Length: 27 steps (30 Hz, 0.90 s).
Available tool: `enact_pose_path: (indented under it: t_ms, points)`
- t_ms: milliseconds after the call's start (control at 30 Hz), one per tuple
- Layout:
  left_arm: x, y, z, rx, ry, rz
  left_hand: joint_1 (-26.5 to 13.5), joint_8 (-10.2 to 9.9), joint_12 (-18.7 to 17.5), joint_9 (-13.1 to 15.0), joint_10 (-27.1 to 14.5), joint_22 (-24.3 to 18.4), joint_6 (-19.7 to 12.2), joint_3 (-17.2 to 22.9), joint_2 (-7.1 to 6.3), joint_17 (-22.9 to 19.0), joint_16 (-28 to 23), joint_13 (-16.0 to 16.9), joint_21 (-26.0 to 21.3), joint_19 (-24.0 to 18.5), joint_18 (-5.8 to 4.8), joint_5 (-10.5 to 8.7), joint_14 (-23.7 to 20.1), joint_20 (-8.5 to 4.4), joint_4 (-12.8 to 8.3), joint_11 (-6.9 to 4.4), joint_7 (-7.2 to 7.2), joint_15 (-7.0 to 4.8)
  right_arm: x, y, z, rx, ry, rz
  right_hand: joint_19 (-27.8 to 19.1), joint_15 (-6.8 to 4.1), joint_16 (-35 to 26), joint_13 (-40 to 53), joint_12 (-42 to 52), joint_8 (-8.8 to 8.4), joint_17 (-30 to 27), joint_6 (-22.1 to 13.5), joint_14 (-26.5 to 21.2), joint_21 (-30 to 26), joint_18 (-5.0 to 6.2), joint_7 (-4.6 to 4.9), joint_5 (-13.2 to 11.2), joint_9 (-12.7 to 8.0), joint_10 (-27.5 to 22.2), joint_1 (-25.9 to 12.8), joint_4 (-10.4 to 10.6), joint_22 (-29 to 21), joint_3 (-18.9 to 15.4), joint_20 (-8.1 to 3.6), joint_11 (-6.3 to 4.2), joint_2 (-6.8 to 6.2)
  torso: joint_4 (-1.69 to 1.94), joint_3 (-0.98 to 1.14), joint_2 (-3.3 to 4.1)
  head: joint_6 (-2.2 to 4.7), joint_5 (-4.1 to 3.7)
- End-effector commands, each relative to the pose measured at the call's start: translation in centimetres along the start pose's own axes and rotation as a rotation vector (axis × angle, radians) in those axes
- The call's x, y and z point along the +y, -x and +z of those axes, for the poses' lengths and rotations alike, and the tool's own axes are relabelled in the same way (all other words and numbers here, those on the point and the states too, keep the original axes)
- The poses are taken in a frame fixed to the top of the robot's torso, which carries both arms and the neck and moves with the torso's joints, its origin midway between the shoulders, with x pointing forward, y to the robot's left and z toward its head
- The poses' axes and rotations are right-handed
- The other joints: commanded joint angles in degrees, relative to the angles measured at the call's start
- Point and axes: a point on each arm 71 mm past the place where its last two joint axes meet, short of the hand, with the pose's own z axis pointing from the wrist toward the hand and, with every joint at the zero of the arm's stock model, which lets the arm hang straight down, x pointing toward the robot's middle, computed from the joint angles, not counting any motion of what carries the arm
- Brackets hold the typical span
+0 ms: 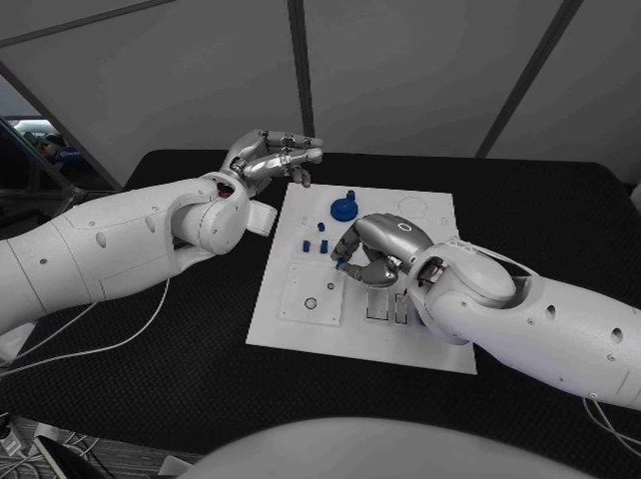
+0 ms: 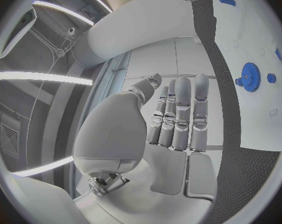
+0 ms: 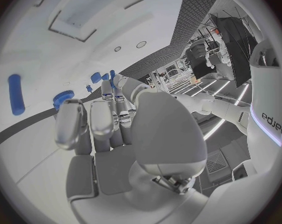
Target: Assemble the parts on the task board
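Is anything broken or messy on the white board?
Nothing looks broken or spilled. The white board lies flat on the table, the blue gear and small blue pieces rest on it, and the right hand hovers over them.

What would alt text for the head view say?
A robot's right hand hovers, fingers curled, over a white task board on a black table, beside small blue parts and a blue gear. Its left hand is raised behind the board's far edge.
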Motion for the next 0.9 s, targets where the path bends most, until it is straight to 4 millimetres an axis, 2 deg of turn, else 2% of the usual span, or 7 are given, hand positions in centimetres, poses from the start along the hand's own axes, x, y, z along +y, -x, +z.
enact_pose_path:
  t_ms: [33,433,900]
  points:
    - [-0.1,-0.1,0.1,0.014,-0.003,-0.011,-0.3,-0.4,0.3,-0.1,-0.3,-0.1,-0.4,-0.4,0.47,-0.1,-0.3,0.1,-0.3,0.1,0.79,0.21,-0.1,0.3,-0.1,0.03,-0.11,0.19,0.2,-0.3,0.1,0.022,0.015,-0.012,0.3,-0.28,0.2,0.1,-0.2,0.3,0.1,0.1,0.8,0.2,-0.51,0.14,0.4,0.1,0.4,-0.2,-0.3,0.1,0.1,0.15,0.15,0.42,0.02,-0.02,0.04,-0.21,-0.13]
    - [-0.1,-0.2,0.1,0.017,-0.003,-0.012,-0.3,-0.4,0.3,-0.1,-0.4,-0.1,-0.5,-0.5,0.48,-0.1,-0.2,0.1,-0.4,0.1,0.79,0.22,-0.1,0.32,-0.1,0.06,-0.07,0.21,0.5,-1.8,0.1,0.078,0.024,-0.02,0.3,-0.25,0.3,0.1,-0.3,0.27,0.1,0.1,0.8,0.2,-0.51,0.18,0.5,0.1,0.4,-0.3,-0.3,0.1,-0.1,0.16,0.19,0.34,0.02,-0.03,0.0,-0.71,0.06]
    - [-0.2,-0.1,-0.1,0.02,-0.003,-0.012,-0.3,-0.4,0.4,-0.1,-0.5,-0.1,-0.6,-0.5,0.5,-0.1,-0.2,0.1,-0.4,0.1,0.79,0.22,-0.2,0.35,-0.1,0.09,-0.04,0.24,0.6,-2.3,0.5,0.094,0.021,-0.038,0.2,-0.24,0.3,0.1,-0.3,0.25,0.1,0.1,0.8,0.2,-0.51,0.18,0.6,0.1,0.4,-0.4,-0.3,0.1,-0.1,0.17,0.2,0.33,0.05,-0.04,0.07,-1.37,0.35]
